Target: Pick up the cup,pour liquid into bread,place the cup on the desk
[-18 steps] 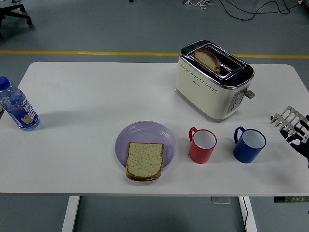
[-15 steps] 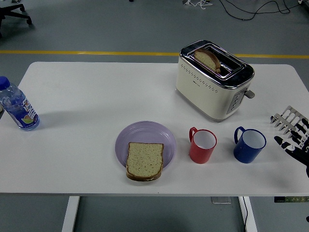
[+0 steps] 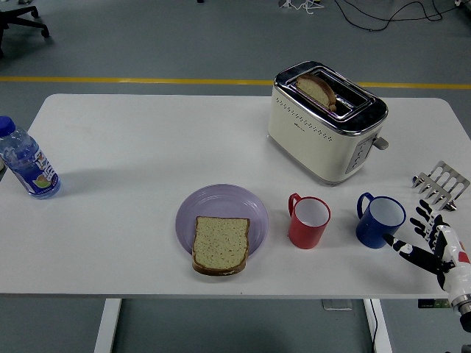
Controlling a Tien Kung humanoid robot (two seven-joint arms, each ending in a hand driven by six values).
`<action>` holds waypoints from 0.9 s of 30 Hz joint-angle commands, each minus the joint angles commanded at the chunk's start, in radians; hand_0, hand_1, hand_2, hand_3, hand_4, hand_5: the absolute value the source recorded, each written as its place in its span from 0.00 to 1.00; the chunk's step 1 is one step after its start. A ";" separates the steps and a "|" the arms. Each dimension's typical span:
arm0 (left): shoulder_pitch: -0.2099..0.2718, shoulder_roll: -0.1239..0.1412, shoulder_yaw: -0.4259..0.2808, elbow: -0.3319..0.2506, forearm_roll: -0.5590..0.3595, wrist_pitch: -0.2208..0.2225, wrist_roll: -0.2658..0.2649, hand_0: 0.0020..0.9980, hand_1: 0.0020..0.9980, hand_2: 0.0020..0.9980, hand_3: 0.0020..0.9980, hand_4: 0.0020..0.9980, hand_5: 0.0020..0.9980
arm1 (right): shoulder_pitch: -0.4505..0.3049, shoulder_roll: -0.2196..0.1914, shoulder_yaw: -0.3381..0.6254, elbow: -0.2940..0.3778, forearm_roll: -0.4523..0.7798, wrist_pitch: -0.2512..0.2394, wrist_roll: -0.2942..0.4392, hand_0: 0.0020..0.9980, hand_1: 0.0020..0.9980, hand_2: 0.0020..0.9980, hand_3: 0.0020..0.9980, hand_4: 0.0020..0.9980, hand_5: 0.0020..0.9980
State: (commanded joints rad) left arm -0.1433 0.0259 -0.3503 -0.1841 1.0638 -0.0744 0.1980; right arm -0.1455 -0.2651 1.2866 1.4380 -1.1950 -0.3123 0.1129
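A blue cup (image 3: 380, 220) stands on the white table (image 3: 132, 147) at the right front, its handle to the left. A red cup (image 3: 308, 220) stands just left of it. A slice of bread (image 3: 220, 244) lies on a purple plate (image 3: 221, 206) left of the red cup. My right hand (image 3: 427, 239) reaches in from the lower right corner, fingers spread and empty, its fingertips a short way right of the blue cup, not touching it. The left arm is out of view.
A cream toaster (image 3: 326, 121) with a bread slice in its slot stands behind the cups. A metal toast rack (image 3: 441, 182) sits at the right edge. A water bottle (image 3: 26, 163) stands at the far left edge.
My right hand has moved down and left from beside the toast rack toward the blue cup, and more of the wrist now shows.
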 joint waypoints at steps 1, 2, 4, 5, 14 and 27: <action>0.000 0.000 0.000 0.000 0.000 0.000 0.000 0.67 0.73 0.74 0.63 0.39 1.00 | 0.002 0.000 -0.002 -0.001 -0.001 -0.001 -0.001 0.96 0.90 0.97 1.00 1.00 0.21; 0.000 0.000 0.000 0.000 0.001 -0.001 0.000 0.67 0.73 0.74 0.63 0.39 1.00 | 0.011 0.003 -0.009 -0.011 -0.008 -0.007 -0.002 0.96 0.90 0.97 1.00 1.00 0.21; -0.001 0.001 0.000 -0.001 0.000 -0.002 0.000 0.67 0.73 0.74 0.63 0.39 1.00 | 0.025 0.006 -0.021 -0.026 -0.010 -0.017 -0.002 0.96 0.90 0.97 1.00 1.00 0.21; -0.002 0.001 0.001 -0.001 0.000 -0.002 0.000 0.67 0.73 0.74 0.63 0.39 1.00 | 0.028 0.007 -0.023 -0.030 -0.010 -0.019 -0.002 0.96 0.90 0.97 1.00 1.00 0.21; -0.003 -0.001 0.003 0.000 -0.003 -0.004 0.000 0.67 0.73 0.74 0.63 0.39 1.00 | 0.086 0.028 -0.063 -0.093 0.000 -0.038 0.010 0.95 0.89 0.96 1.00 1.00 0.22; 0.001 -0.004 0.016 0.000 -0.011 -0.004 -0.003 0.67 0.73 0.74 0.63 0.39 1.00 | 0.129 0.047 -0.097 -0.156 0.003 -0.054 0.014 0.95 0.89 0.96 1.00 1.00 0.22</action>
State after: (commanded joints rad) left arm -0.1426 0.0216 -0.3339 -0.1845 1.0529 -0.0786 0.1950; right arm -0.0168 -0.2180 1.1900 1.2820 -1.1923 -0.3661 0.1272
